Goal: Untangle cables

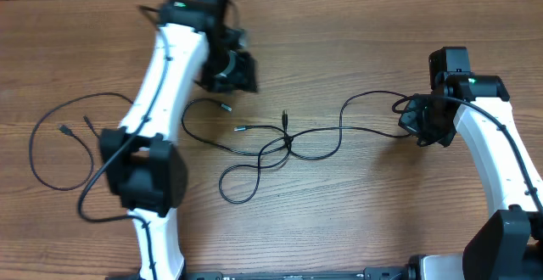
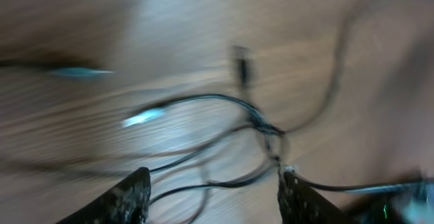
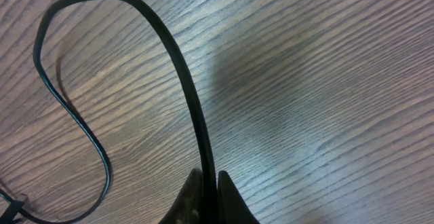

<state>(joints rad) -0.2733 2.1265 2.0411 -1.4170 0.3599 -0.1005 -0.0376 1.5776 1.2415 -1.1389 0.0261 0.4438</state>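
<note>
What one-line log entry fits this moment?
left fingers: open, empty | right fingers: shut on thin black flexible cable | cable tangle: knotted, on wooden table

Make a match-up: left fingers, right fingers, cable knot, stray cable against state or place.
1 left fingers
2 right fingers
3 cable knot
4 stray cable

A middle of the table
B shut on a cable
C spread apart
D outside the left arm

Pairs: 1-C, 2-B, 3-A, 4-D

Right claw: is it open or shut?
Shut: the right claw pinches a black cable between its tips.
</note>
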